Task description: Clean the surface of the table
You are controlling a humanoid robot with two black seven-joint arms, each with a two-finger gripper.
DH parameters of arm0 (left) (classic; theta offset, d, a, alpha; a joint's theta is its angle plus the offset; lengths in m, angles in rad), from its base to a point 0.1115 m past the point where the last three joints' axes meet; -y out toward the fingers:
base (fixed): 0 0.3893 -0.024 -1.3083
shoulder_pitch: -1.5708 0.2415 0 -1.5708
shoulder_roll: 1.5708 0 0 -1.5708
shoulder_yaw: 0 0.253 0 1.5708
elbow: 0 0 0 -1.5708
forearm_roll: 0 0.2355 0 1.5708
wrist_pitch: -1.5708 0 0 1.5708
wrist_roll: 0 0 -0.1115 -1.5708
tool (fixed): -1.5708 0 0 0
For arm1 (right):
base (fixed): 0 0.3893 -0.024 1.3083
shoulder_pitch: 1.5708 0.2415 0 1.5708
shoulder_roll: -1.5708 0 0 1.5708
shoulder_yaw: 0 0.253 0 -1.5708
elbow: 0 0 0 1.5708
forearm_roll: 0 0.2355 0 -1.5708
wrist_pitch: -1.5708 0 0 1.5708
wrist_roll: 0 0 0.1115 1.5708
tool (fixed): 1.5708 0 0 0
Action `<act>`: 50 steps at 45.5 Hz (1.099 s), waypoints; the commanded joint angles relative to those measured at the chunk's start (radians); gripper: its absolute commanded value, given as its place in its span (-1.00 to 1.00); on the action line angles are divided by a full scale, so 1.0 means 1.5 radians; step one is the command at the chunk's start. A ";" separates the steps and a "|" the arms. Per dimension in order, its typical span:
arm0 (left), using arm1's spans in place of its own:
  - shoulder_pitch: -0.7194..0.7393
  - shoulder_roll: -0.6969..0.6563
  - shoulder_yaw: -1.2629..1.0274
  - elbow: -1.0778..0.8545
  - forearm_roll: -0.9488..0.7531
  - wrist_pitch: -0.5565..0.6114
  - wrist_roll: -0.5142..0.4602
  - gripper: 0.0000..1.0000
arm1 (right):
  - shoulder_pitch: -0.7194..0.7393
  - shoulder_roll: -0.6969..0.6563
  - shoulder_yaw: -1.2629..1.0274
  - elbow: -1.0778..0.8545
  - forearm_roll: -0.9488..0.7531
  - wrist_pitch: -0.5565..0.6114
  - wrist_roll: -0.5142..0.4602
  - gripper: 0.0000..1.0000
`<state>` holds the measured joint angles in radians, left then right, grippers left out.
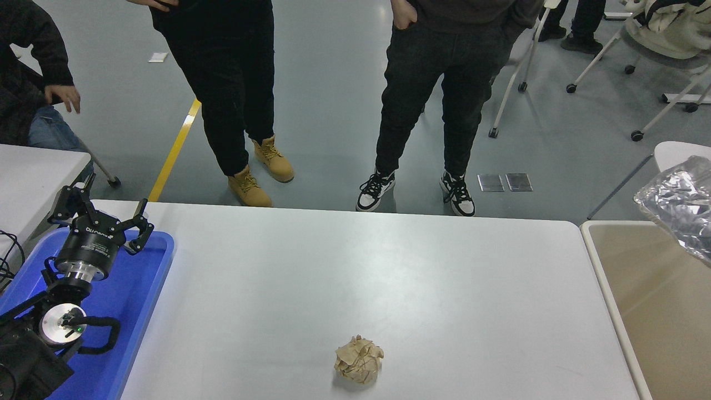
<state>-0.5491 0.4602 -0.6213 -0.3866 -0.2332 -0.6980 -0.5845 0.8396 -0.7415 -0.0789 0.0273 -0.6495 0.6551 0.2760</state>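
Paper ball waits on the desk

The left gripper (100, 218) hangs parked at 9 o'clock over a blue tray (145, 289), fingers spread, holding nothing; the right is out of view. At 6 o'clock on the glossy white desk (389, 266) lies a crumpled tan paper ball (359, 360): light and springy, best pinched from above, across its middle.

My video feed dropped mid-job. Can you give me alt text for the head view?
A crumpled tan paper ball lies on the white table surface, near its front edge. The left claw hangs open over a blue tray at the left; two people stand beyond the far edge.
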 commanded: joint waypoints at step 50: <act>0.000 0.000 0.000 0.000 0.000 0.000 0.000 1.00 | -0.177 0.106 0.032 -0.006 0.143 -0.153 -0.160 -1.00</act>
<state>-0.5491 0.4602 -0.6213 -0.3866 -0.2332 -0.6980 -0.5844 0.6185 -0.6090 -0.0560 0.0183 -0.4433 0.4504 0.0382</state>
